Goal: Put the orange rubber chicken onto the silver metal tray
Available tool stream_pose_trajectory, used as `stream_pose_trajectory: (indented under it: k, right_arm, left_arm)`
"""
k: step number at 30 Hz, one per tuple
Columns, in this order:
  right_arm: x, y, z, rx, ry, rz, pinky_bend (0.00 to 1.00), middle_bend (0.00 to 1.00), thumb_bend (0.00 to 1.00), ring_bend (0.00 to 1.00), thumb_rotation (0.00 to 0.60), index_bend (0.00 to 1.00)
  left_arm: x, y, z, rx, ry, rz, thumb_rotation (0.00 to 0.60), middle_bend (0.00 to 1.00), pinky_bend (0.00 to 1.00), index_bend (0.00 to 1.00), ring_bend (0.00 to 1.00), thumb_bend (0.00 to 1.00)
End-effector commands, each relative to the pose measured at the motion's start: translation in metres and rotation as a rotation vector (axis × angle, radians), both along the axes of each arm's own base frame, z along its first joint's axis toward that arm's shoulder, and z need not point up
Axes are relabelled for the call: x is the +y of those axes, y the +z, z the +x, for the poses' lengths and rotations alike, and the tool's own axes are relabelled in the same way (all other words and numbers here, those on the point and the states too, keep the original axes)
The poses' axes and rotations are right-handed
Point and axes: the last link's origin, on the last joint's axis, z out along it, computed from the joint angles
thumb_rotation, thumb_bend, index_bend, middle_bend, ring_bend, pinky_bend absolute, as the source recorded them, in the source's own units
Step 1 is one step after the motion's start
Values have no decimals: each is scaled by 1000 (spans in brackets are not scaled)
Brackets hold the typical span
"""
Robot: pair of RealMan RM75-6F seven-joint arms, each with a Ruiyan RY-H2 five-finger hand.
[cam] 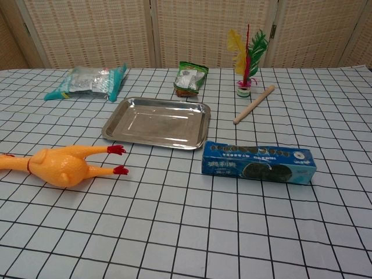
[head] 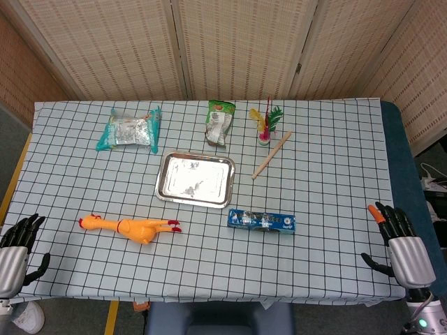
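The orange rubber chicken (head: 133, 227) lies on its side at the front left of the table, red feet pointing right toward the tray; the chest view shows the chicken (cam: 61, 164) at lower left. The silver metal tray (head: 195, 179) lies bare at the table's middle, seen as the tray (cam: 156, 122) in the chest view. My left hand (head: 17, 250) hovers at the table's front left corner, fingers apart, holding nothing, well left of the chicken. My right hand (head: 401, 241) is at the front right edge, fingers spread, holding nothing. The chest view shows neither hand.
A blue biscuit box (head: 262, 221) lies right of the chicken, in front of the tray. Behind the tray are a silver-teal snack bag (head: 129, 130), a green packet (head: 219, 122), a feather shuttlecock (head: 265, 124) and a wooden stick (head: 271, 155).
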Motion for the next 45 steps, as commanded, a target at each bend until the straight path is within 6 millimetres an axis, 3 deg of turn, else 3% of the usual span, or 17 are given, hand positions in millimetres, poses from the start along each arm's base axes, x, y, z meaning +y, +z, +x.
stream_pose_trajectory:
  k: [1, 7, 12, 20, 32, 45]
  right_arm:
    - [1, 0, 0, -1, -1, 0, 0, 0, 133, 0, 600, 0]
    - [3, 4, -1, -2, -9, -10, 0, 0, 133, 0, 600, 0]
    - [-1, 7, -4, 0, -28, -31, 0, 0, 133, 0, 600, 0]
    - [-8, 7, -11, 10, -61, -47, 0, 0, 132, 0, 600, 0]
    - [-10, 11, -14, 8, -78, -67, 0, 0, 133, 0, 600, 0]
    - [-9, 10, -15, 19, -85, -72, 0, 0, 132, 0, 600, 0]
  left_arm:
    - [0, -1, 1, 0, -2, -4, 600, 0, 110, 0, 0, 444]
    - [7, -10, 5, -4, -20, -40, 600, 0, 116, 0, 0, 436]
    - [51, -41, 21, 50, -83, -198, 600, 0, 125, 0, 0, 420]
    - [93, -74, 41, 82, -127, -352, 600, 0, 119, 0, 0, 398]
    - [109, -116, 51, 104, -152, -503, 600, 0, 102, 0, 0, 398]
    - [124, -126, 31, 120, -90, -537, 600, 7, 102, 1, 0, 392]
